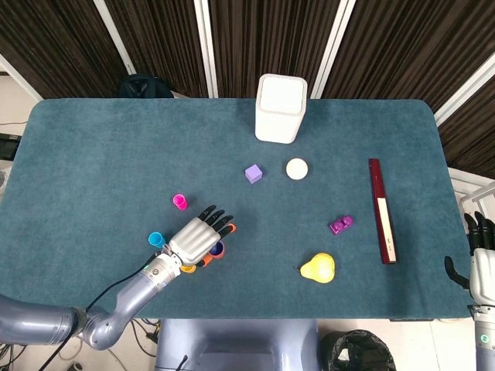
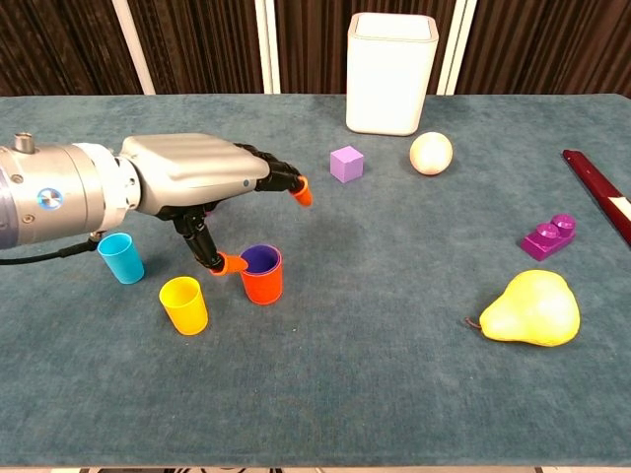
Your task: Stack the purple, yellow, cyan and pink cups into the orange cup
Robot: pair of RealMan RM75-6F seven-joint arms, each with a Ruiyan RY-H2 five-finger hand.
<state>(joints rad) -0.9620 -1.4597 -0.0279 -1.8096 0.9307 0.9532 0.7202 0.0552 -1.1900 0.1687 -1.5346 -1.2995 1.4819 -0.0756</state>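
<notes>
The head camera is looking down from high up at the whole counter (image 1: 93,154). The chest camera is sitting low and close, looking across it toward the curtains (image 2: 197,44). Both are showing the counter's middle.

Left hand (image 2: 192,175): silver-grey metal back plate; black fingers (image 2: 279,174) with orange tips; round silver wrist bearing a small blue mark. A black cable trails from the forearm; right hand (image 1: 481,263) shows a light grey body with black fingers.
</notes>
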